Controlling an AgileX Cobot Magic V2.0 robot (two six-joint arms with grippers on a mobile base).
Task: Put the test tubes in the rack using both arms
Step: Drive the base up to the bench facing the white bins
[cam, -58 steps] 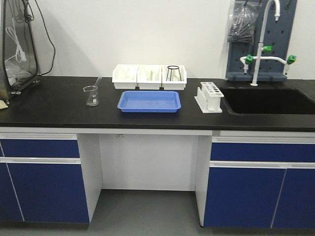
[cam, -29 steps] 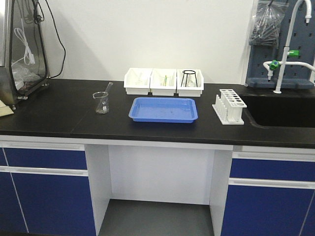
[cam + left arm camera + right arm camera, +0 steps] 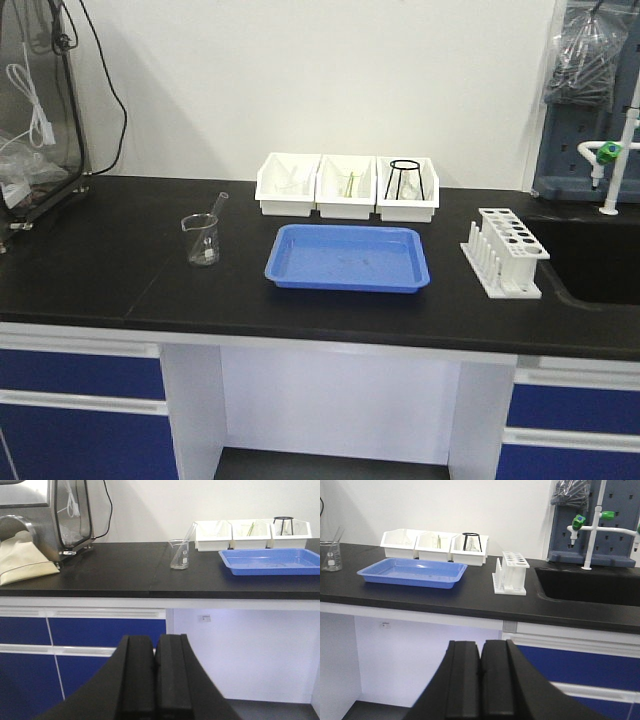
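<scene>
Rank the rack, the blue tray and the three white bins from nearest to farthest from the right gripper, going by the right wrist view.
From the right gripper, shut below the counter:
1. rack, slightly right of straight ahead, near the counter's front.
2. blue tray, ahead to the left.
3. white bins, behind the tray, by the wall.

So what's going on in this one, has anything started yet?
Nothing is being handled yet. Both arms sit low in front of the counter, with the left gripper and right gripper shut and empty. The rack stands right of the blue tray with no tubes in it. A slender glass tube leans in the beaker. A black tripod stand is in the right white bin; what lies in the other two is hard to tell.
</scene>
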